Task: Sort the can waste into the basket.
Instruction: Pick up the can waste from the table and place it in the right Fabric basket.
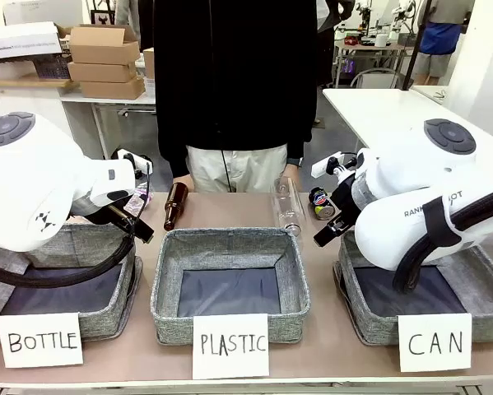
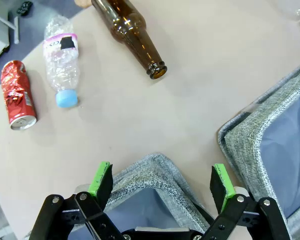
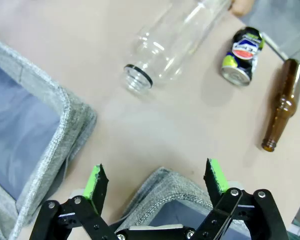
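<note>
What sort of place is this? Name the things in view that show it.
Probably a robotics lab set up for waste sorting: hand-lettered baskets such as the CAN basket, stacked cardboard boxes on a bench, more robot equipment behind.

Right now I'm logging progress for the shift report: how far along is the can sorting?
Nothing looks done: the CAN basket shows only its dark bottom. Nothing is in hand; the left end effector and right end effector are both open and empty. Left to do: the red can and the blue can, both lying on the table.
</note>
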Motion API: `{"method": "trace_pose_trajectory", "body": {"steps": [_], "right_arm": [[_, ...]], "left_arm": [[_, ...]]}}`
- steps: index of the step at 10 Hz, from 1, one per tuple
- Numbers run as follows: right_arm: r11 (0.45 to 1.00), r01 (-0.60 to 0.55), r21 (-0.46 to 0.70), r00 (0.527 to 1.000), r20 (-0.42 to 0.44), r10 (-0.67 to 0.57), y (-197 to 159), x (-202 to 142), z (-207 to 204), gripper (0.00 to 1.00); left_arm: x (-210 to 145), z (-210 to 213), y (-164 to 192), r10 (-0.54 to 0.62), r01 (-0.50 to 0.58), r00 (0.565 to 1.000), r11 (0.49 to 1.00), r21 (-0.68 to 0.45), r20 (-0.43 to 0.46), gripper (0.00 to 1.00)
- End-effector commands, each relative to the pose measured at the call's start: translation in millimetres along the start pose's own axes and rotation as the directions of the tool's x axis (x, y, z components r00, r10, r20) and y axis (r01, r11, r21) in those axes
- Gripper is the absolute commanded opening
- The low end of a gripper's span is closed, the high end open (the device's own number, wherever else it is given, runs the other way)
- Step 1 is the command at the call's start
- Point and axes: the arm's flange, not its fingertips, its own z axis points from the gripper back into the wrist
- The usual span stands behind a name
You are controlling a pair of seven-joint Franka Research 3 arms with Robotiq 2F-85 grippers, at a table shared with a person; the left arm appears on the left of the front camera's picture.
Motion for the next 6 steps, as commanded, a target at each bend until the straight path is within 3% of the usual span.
{"method": "trace_pose_trajectory", "body": {"steps": [1,3,4,5,6], "right_arm": [[1.000,0.001,0.000,1.000,0.000,-0.001,-0.1,0.1,0.1,1.00],[1.000,0.000,0.000,1.000,0.000,0.000,0.0,0.0,0.0,1.00],[0.998,-0.035,0.050,0.998,-0.046,0.037,1.7,13.2,35.3,1.00],[0.990,-0.047,-0.134,0.998,-0.037,0.042,10.0,22.4,90.6,1.00],[0.975,-0.054,-0.216,0.997,0.037,0.063,23.4,17.9,140.2,1.00]], "left_arm": [[0.0,0.0,-0.1,-0.001,0.001,1.000,1.000,0.000,0.000,1.00],[0.0,0.0,0.0,0.000,0.000,1.000,1.000,0.000,0.000,1.00],[20.3,36.4,-1.5,-0.014,0.016,0.998,0.999,-0.035,0.054,1.00],[37.3,100.0,2.1,0.081,-0.082,0.995,0.997,0.002,0.053,1.00],[31.3,154.3,4.0,0.114,-0.110,0.982,0.993,-0.035,0.151,1.00]]}}
